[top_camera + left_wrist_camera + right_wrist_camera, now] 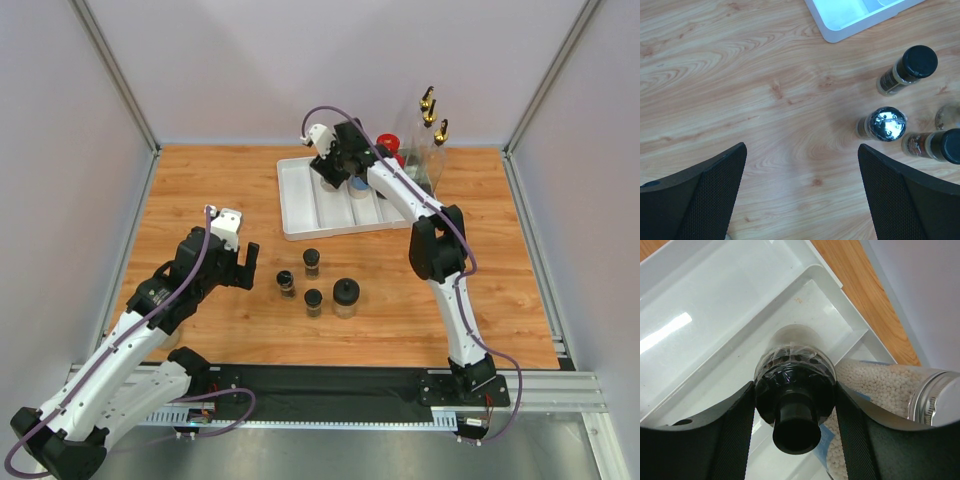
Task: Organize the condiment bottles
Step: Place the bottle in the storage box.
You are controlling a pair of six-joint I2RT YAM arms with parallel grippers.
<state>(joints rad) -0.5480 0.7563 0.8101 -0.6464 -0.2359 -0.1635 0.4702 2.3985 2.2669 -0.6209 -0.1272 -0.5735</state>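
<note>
Right gripper point(794, 387): the black, mesh-textured pads pinch a knob-lidded jar point(796, 432) at the shoulder. The jar has a rounded clear body, a black lid with a cylindrical knob, and crinkled clear film around the neck. It sits over a channel of the white divided tray point(715, 300), a glossy moulded plastic; whether its base touches the floor is hard to judge from the wrist view. Just beside it in the next channel is a grey-lidded jar point(935, 400), clear-walled, with a ribbed metal rim, filled with small white beads.

At the tray's right end stand the gold-spouted bottles point(430, 140), tall and clear, next to a red-capped jar point(388, 143).

Left gripper point(800, 190): fingers spread wide, nothing between them, over bare wood-grain table point(740, 75). Near it, on the table, are three small black-lidded jars point(311, 260) and a medium knob-lidded one point(346, 297). They stand upright in a loose cluster, apart from the tray.
</note>
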